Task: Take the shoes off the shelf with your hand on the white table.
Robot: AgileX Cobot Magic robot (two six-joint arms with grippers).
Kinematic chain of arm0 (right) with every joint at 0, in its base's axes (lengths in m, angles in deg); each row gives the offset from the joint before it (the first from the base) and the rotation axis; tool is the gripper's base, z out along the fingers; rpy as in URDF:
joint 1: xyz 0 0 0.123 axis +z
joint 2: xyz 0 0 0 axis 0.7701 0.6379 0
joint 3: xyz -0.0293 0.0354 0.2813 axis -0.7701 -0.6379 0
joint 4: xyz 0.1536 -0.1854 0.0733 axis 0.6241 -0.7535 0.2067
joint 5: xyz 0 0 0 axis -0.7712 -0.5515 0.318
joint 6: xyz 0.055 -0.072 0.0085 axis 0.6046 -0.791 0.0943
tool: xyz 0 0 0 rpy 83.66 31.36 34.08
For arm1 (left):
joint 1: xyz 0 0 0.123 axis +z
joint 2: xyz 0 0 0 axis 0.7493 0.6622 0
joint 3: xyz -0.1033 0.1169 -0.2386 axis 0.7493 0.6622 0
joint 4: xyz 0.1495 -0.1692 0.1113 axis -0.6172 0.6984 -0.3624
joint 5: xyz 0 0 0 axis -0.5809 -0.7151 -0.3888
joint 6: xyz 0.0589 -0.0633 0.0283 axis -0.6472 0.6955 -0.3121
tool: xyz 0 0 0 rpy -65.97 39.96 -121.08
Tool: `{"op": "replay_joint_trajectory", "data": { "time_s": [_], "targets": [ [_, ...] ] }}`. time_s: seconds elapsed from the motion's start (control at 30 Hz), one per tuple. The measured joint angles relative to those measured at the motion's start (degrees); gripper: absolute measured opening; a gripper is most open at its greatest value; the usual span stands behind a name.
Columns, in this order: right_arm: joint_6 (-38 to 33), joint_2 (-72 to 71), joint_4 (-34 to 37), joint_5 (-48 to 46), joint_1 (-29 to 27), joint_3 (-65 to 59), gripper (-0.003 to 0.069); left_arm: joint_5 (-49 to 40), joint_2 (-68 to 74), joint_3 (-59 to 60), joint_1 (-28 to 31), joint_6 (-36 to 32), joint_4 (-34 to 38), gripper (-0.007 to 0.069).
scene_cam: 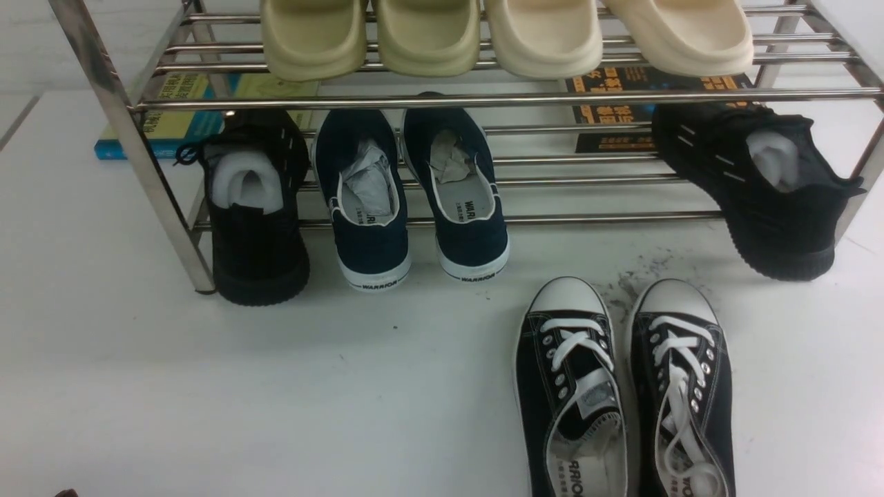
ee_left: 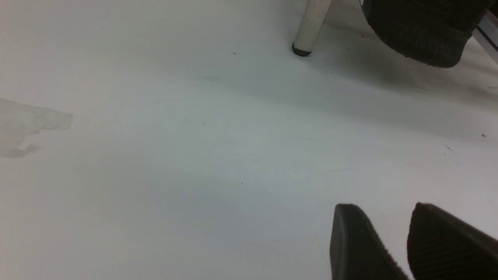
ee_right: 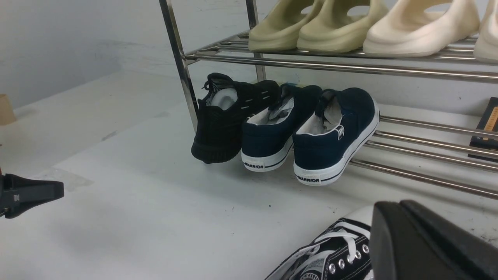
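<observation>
The shoes (scene_cam: 625,386) lie on the white table (scene_cam: 207,386) at 5 o'clock, toes pointing to 12 (off the shelf (scene_cam: 483,100)). R gripper (ee_right: 428,241) is nearest, clenched, holding nothing; L gripper (ee_left: 393,241) has its fingers apart.

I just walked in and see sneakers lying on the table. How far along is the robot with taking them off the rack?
It looks nearly done: both black lace-up sneakers lie side by side on the white table, off the shelf. Nothing is in hand: the right pincer is shut above them, and the left pincer hovers over bare table, holding nothing. Nothing obvious remains except pulling back.
</observation>
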Motion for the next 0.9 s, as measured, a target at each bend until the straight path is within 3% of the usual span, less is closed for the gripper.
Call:
{"op": "replay_joint_trajectory", "data": {
  "time_s": [0.6,0.8,0.9],
  "targets": [
    [0.0,0.0,-0.23,0.74,0.0,-0.84,0.001,0.0,0.0,0.0,0.0,0.0,0.0,0.0239],
    [2.99,-0.54,-7.52,5.29,-0.25,-8.23,0.0015,0.0,0.0,0.0,0.0,0.0,0.0,0.0239],
    [9.17,-1.92,-14.25,7.71,-3.04,-13.95,0.002,0.0,0.0,0.0,0.0,0.0,0.0,0.0239]
  ]
}}
